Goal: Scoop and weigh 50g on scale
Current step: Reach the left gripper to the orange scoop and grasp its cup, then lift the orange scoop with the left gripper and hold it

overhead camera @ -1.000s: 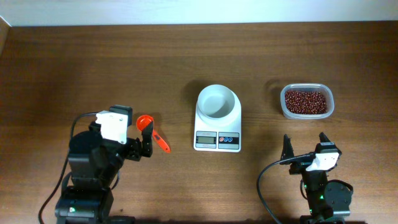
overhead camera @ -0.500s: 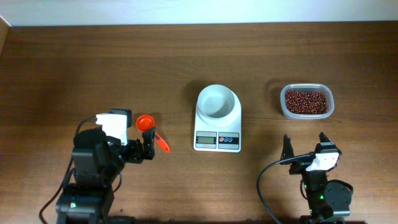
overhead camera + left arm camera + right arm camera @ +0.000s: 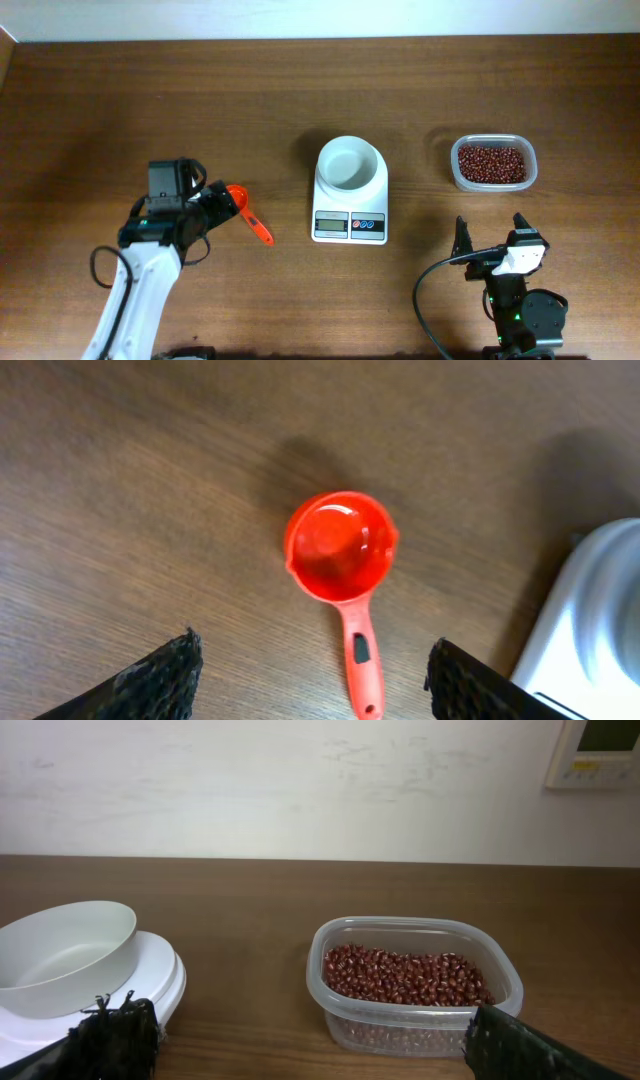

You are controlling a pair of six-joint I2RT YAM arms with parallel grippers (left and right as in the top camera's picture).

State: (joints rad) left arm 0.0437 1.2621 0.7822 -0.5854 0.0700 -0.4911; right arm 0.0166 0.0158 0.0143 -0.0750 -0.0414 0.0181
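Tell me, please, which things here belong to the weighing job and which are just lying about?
Job: scale with its bowl, beans in the tub, scoop.
Not the job: wall panel, seen from the right wrist.

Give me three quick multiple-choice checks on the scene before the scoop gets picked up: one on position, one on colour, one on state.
1. The scoop lies on the table: A. left of the scale; B. right of it; C. beyond it.
2. The beans in the tub are: A. green; B. white; C. reddish-brown.
3. The scale's bowl is: A. heaped with beans; B. empty; C. overturned.
Answers: 1 A, the overhead view shows it on the left arm's side of the scale; 2 C, the right wrist view shows dark red-brown grains; 3 B, only its bare white inside shows.
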